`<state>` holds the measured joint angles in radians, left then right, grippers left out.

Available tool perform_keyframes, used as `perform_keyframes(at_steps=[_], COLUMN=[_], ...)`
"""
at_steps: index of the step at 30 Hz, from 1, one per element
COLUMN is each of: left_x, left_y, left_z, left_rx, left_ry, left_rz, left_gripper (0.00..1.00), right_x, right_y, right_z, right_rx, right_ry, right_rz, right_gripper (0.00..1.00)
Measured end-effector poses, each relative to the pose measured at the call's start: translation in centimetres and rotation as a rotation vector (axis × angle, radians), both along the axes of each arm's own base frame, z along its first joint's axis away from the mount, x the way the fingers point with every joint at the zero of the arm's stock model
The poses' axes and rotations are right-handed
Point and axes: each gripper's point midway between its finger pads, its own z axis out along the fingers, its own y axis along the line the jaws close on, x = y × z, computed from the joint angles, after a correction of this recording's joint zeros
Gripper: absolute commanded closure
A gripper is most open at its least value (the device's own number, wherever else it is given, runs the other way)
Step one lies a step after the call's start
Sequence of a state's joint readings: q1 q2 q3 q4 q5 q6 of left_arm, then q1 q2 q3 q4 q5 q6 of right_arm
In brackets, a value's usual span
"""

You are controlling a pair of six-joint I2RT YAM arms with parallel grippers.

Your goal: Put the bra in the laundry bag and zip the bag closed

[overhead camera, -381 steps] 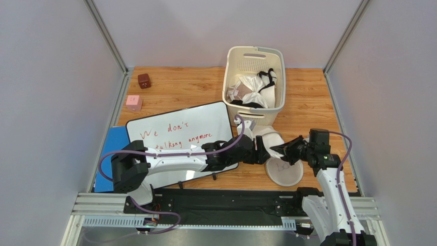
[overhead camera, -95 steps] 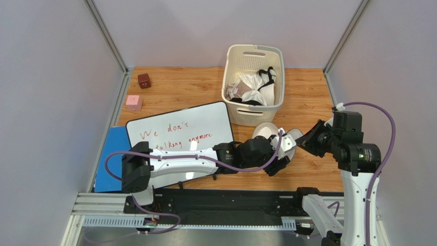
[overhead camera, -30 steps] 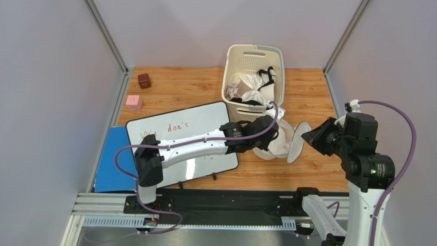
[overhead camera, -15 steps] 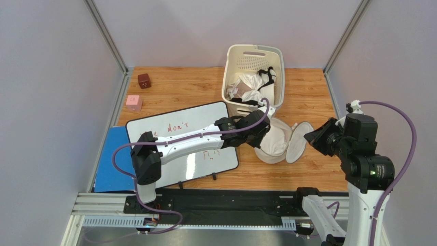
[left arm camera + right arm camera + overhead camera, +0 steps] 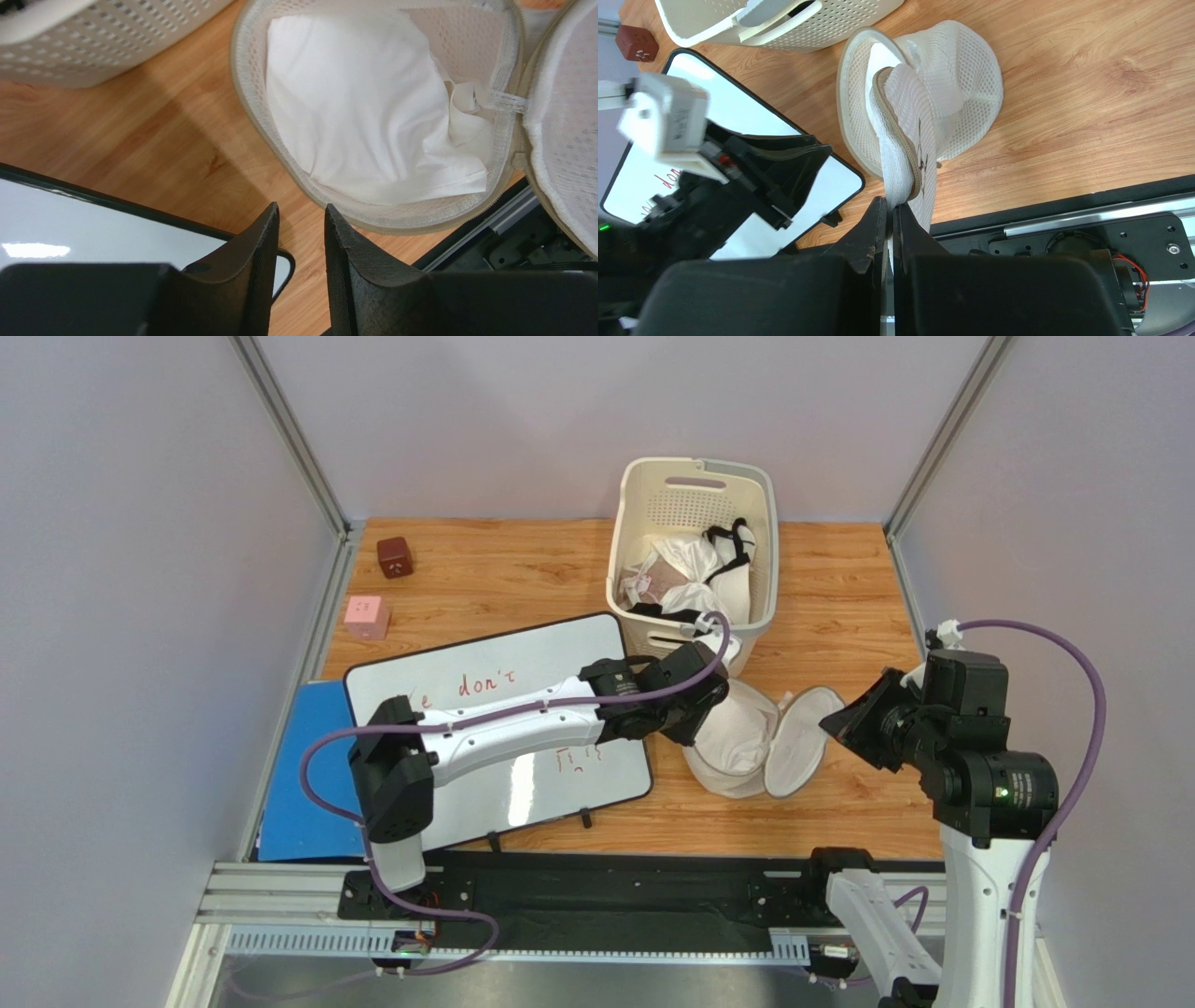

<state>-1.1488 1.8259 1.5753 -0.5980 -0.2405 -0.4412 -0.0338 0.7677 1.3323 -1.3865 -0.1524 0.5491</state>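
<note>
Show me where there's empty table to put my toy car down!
The table is bare between the brown cube, the pink cube and the basket, and again between the basket and the right wall. The middle is crowded: whiteboard, left gripper, laundry bag and right gripper sit close together.

The left arm [image 5: 491, 735] and right arm [image 5: 978, 910] wear white shells over black joints, each trailing a purple cable [image 5: 303, 777]. The left claw [image 5: 300, 217] and right claw [image 5: 891, 210] have matte black, wedge-shaped fingers [image 5: 249, 259].
</note>
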Motion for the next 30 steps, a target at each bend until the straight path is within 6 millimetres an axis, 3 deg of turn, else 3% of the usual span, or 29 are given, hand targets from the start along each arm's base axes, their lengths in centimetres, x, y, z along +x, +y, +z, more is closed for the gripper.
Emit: perform_keyframes(at_steps=[2,5,8,10,13,18,22,25,30], left_x=[0.0,0.0,-0.1,-0.2,-0.5,-1.3,-2.4,-3.0,-2.6], left_y=[0.1,-0.2,-2.0,-3.6,-5.9,-8.0,-8.5,-8.5,-9.0], left_z=[1.6,4.8,7.6,8.1,6.2,-1.2,-5.9,-7.5,-7.1], left_rx=[-0.030,-0.113,-0.205,-0.245,-0.254,-0.188,-0.158,-0.156,-0.179], left_ry=[-0.024,-0.060,-0.072,-0.063,-0.022,0.101,0.186,0.217,0.195], left_rz=[0.000,-0.010,-0.044,-0.074,-0.115,-0.152,-0.165,-0.161,-0.152], left_gripper=[0.64,0.74,0.84,0.88,0.92,0.93,0.92,0.92,0.90], right_x=[0.0,0.0,0.0,0.0,0.0,0.3,0.5,0.6,0.6], right_y=[0.1,0.3,0.4,0.6,0.7,0.9,1.2,1.4,1.6], right_z=[0.0,0.0,0.1,0.1,0.2,1.4,2.9,3.8,4.3], right_rx=[0.005,0.012,0.019,0.024,0.030,0.042,0.053,0.064,0.074], right_ry=[0.001,0.000,0.001,0.002,0.002,-0.021,-0.057,-0.077,-0.085], right_rz=[0.004,0.011,0.018,0.023,0.027,0.034,0.041,0.045,0.051], right_gripper=[1.00,1.00,1.00,1.00,1.00,1.00,1.00,1.00,1.00])
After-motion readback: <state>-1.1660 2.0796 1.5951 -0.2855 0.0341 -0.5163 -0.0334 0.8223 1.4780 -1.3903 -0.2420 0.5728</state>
